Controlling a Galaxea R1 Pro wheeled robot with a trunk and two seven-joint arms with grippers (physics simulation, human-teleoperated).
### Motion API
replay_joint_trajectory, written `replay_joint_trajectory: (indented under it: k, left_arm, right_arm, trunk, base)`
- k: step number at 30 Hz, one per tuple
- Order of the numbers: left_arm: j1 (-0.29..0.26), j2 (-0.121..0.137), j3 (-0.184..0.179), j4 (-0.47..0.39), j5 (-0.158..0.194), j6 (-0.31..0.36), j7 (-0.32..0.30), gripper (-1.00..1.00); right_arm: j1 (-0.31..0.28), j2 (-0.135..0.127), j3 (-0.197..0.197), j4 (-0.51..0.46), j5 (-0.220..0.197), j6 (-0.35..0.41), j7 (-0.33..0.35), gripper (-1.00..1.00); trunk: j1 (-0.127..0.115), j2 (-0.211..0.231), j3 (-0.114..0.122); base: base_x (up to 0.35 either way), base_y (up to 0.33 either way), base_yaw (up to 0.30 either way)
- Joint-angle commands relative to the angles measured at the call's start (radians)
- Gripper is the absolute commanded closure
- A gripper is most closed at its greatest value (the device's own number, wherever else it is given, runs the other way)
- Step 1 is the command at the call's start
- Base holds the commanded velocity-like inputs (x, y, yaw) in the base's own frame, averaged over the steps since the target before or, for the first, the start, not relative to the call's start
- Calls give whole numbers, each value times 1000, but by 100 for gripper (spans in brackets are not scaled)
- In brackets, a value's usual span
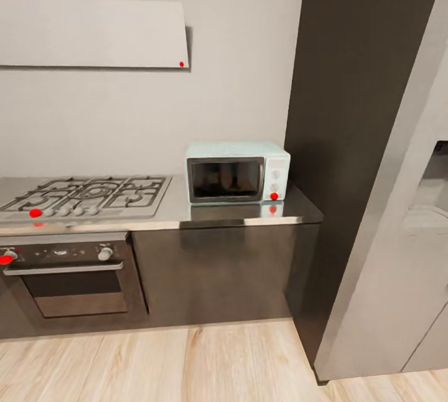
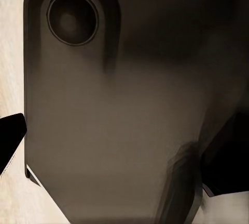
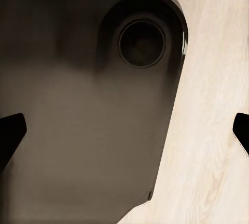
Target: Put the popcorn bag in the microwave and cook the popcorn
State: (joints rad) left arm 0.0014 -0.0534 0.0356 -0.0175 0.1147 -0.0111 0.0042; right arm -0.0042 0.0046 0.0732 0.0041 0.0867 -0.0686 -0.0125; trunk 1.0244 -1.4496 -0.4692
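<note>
Microwave [image 1: 238, 172] on countertop [image 1: 236, 214] (door apparently shut).

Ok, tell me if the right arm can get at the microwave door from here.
Probably not yet. The microwave sits closed at the back of the countertop, with bare floor before the cabinets; the right wrist view faces the floor beside a dark robot part.
</note>
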Motion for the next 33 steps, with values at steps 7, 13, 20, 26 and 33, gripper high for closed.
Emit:
replay_joint_trajectory:
  k: [7, 13, 20, 26, 33]
  left_arm:
    - [0, 0, 3, -1, 8, -1, 0, -100]
    - [0, 0, 3, -1, 9, -1, 0, -100]
    - [0, 0, 6, -1, 10, -2, 0, -100]
    - [0, 0, 9, -1, 12, -2, 2, -100]
    - [0, 1, 9, -1, 13, -1, 2, -100]
  right_arm:
    - [0, 0, 7, 1, 4, -2, -1, -100]
    - [0, 0, 7, 1, 4, -2, -1, -100]
    - [0, 0, 7, 1, 5, -2, -1, -100]
    - [0, 0, 10, 1, 11, -1, 0, -100]
    - [0, 0, 9, 1, 11, 0, -1, -100]
  trunk:
    - [1, 0, -1]
    - [1, 0, -1]
    - [1, 0, -1]
    - [1, 0, -1]
    - [1, 0, -1]
  base:
    - [325, 70, 0]
    - [319, 8, 0]
    - [61, 0, 0]
    - [23, -15, 0]
    - [173, -170, 6]
